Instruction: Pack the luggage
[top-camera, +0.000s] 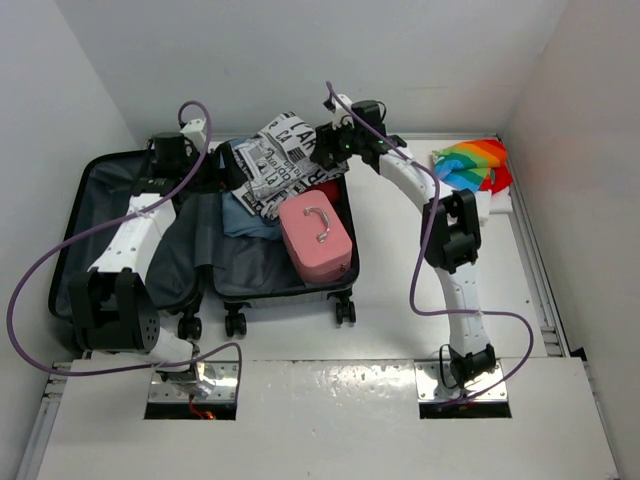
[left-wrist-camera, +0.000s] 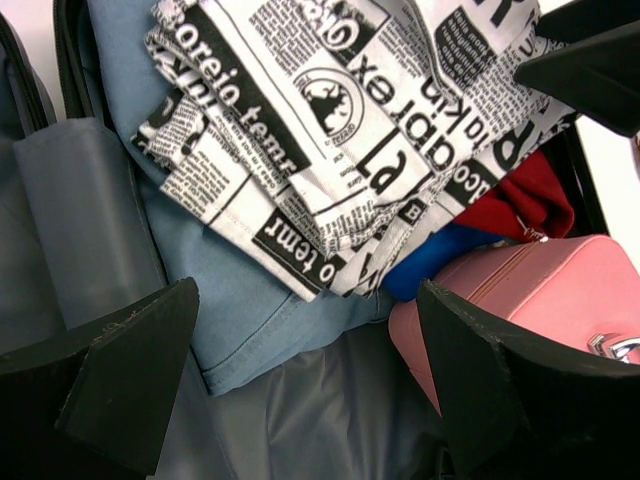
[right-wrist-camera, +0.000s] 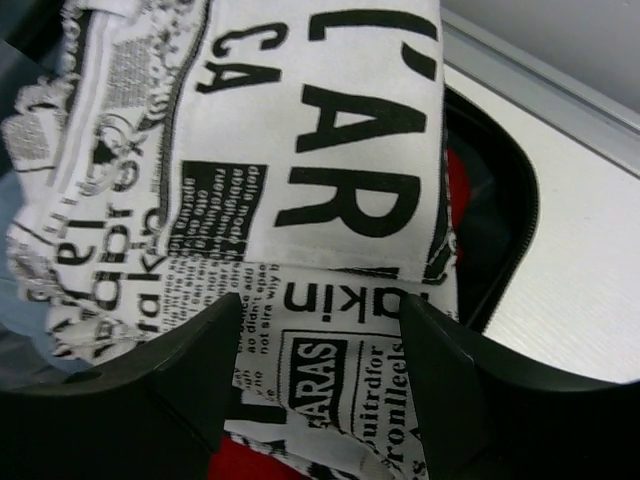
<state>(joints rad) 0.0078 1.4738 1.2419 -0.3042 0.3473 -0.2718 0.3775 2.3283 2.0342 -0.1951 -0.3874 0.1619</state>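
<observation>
1. Find the luggage (top-camera: 255, 268) lying open on the table (top-camera: 400, 290) in front of the left arm, lid half to the left, filled half to the right.
2. Note in the filled half a light-blue garment (left-wrist-camera: 250, 310), a red garment (left-wrist-camera: 520, 205), a pink box case (top-camera: 315, 238) at the near right, and a newspaper-print cloth (top-camera: 280, 160) draped on top, reaching the far rim.
3. Read the step in hand as laying that cloth into the case: placing and tidying, by the look of it, not fetching.
4. See the right pincer (right-wrist-camera: 318, 320) at the cloth's far edge, jaws part-way apart with printed fabric between them; cannot tell whether clamped on a fold or merely straddling it.
5. See the left pincer (left-wrist-camera: 308, 300) hovering above the clothes, jaws spread wide, gripping nothing.
6. Next, as a judgement: let go of the cloth if pinched, lift clear without snagging it, then tuck any overhang inside the rim to keep the closing line free.
7. Expect the rainbow-coloured item (top-camera: 475, 165) at the far right of the table to need fetching afterwards, likely by the right arm.
</observation>
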